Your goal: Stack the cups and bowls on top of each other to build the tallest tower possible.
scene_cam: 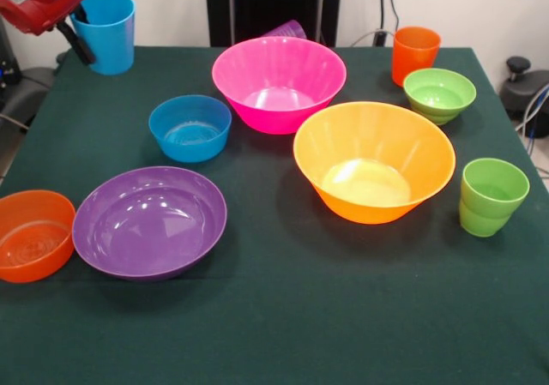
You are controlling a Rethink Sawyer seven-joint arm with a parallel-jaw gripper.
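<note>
My gripper [81, 32] is at the far left corner, with one black finger inside and one outside the wall of the sky blue cup [107, 33], shut on it. The cup is upright. The large pink bowl [279, 81] sits far centre, with the purple cup [286, 30] half hidden behind it. The large yellow-orange bowl [374, 158] is right of centre. The wide purple bowl [150, 220] is near left, and the small orange bowl [33, 235] touches its left side. The small blue bowl [190, 128], the small green bowl [439, 93], the orange cup [415, 55] and the green cup [491, 196] stand apart.
All but the sky blue cup, which is held up, and the purple cup, which lies on its side, stand open side up on a dark green tablecloth [283, 316]. The black pedestal [274, 3] stands behind the table's far edge. Cables and dark equipment [525, 85] lie off the table at the right.
</note>
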